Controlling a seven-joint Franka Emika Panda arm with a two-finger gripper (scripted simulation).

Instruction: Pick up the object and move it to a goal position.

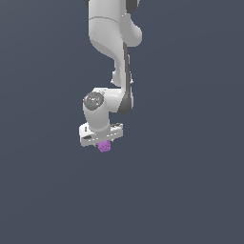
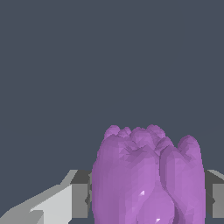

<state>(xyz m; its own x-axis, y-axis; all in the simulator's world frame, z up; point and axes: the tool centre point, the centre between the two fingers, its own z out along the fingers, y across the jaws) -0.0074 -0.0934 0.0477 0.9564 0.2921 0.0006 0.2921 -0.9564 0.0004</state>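
In the lower middle of the wrist view, closest to the camera, the object [image 2: 148, 179] fills much of the frame: a bright purple, lumpy blob with rounded knobs along its upper edge. On either side of it, grey and dark finger pads [image 2: 81, 194] press right up against its flanks, so the end effector [image 2: 148, 197] is spread wide around the object and holding it. Beyond it there is only flat, dark blue-grey background.

In the exterior view the object [image 1: 104, 147] sits just below centre, a small purple lump poking out beneath the white end effector [image 1: 102, 139]. The arm [image 1: 112, 57] rises from there to the upper middle of the frame, with a round grey joint cap just above the hand. Whether the object touches the surface [image 1: 190, 190] cannot be told.
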